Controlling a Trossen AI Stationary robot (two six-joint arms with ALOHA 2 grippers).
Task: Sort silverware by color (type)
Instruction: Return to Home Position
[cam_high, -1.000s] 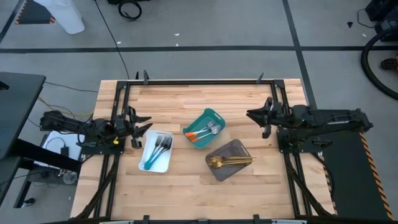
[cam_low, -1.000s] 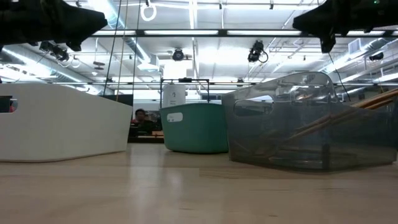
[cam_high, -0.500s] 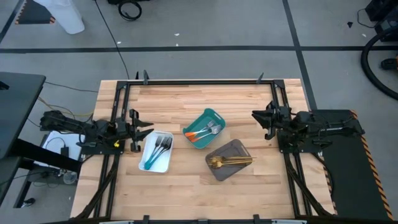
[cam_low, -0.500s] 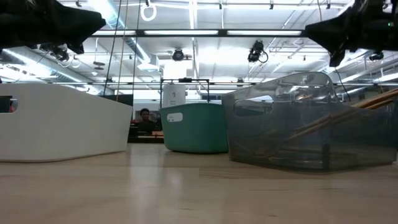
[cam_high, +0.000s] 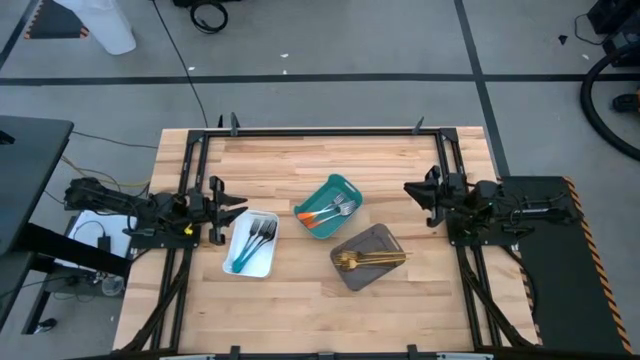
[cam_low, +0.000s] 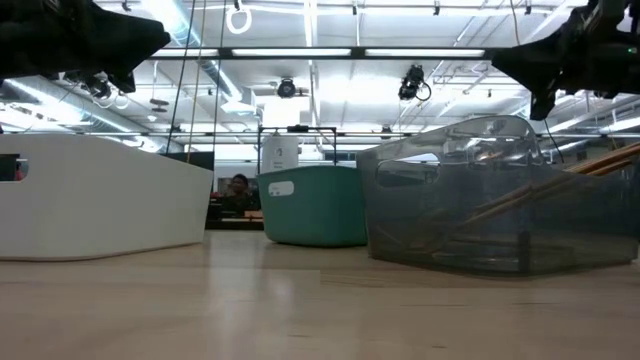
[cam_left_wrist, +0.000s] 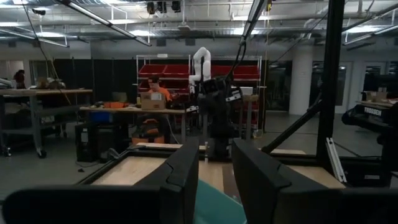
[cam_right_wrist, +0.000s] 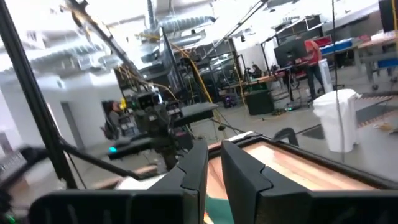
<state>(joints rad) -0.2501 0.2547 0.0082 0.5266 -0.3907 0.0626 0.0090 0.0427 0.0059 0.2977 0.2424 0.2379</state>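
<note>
All the silverware lies in trays. Forks with teal-blue handles (cam_high: 250, 243) rest in the white tray (cam_high: 268, 262). Orange-handled forks (cam_high: 328, 210) lie in the teal tray (cam_high: 340, 184). The gold utensils (cam_high: 368, 260) lie in the grey tray (cam_high: 378, 236), their ends leaning over its rim (cam_low: 590, 165). My left gripper (cam_high: 232, 207) hovers at the table's left edge beside the white tray, its fingers a little apart (cam_left_wrist: 216, 155). My right gripper (cam_high: 408, 189) hovers near the right edge, a narrow gap between its fingers (cam_right_wrist: 214, 155). Neither touches anything.
The three trays cluster around the table's middle, the white tray (cam_low: 100, 195) close to my left gripper. Bare wood lies along the far edge (cam_high: 320, 150) and the near edge (cam_high: 300, 320). Black frame rails (cam_high: 190, 160) run along the table's sides. People sit in the room beyond.
My right arm has drawn back toward the table's right edge, folding in on itself, and its gripper has sunk slightly. The trays and the silverware have stayed where they were.
</note>
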